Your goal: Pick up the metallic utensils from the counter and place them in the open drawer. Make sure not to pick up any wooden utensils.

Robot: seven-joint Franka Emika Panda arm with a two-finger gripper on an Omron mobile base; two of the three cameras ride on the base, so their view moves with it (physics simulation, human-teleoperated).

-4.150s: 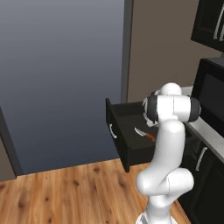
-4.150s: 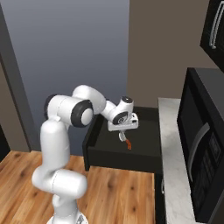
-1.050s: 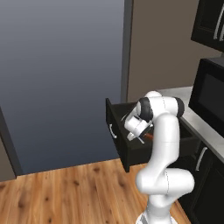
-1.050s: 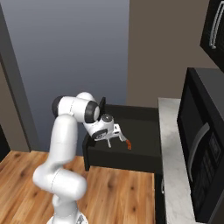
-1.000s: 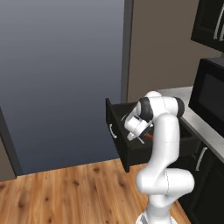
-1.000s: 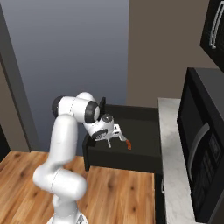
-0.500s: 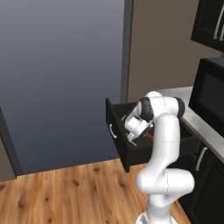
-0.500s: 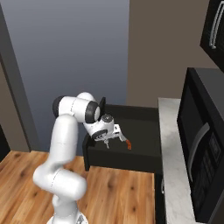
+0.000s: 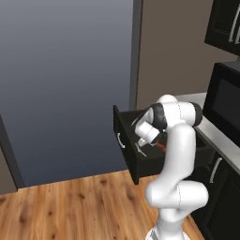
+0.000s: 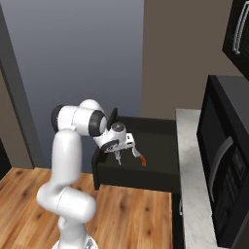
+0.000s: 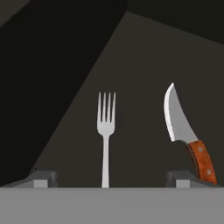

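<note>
Fork [image 11: 105, 139]: silvery, lying flat on the floor of the drawer [image 10: 160, 171], centred between the wide-spread, empty jaws, long axis running straight away from the hand, tines far. Knife [image 11: 186, 135]: orange handle, just beside the fork on its right, roughly parallel. Gripper [image 10: 126, 152]: low inside the drawer, pointing down; arm folded over the drawer front. Judged: release made, a straight lift clears both.

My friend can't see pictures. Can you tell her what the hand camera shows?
A silver fork and a small knife with an orange-red handle lie side by side, apart, on the dark floor of the open drawer. The gripper is open, its two fingertips rising at the bottom, the fork's handle between them.
</note>
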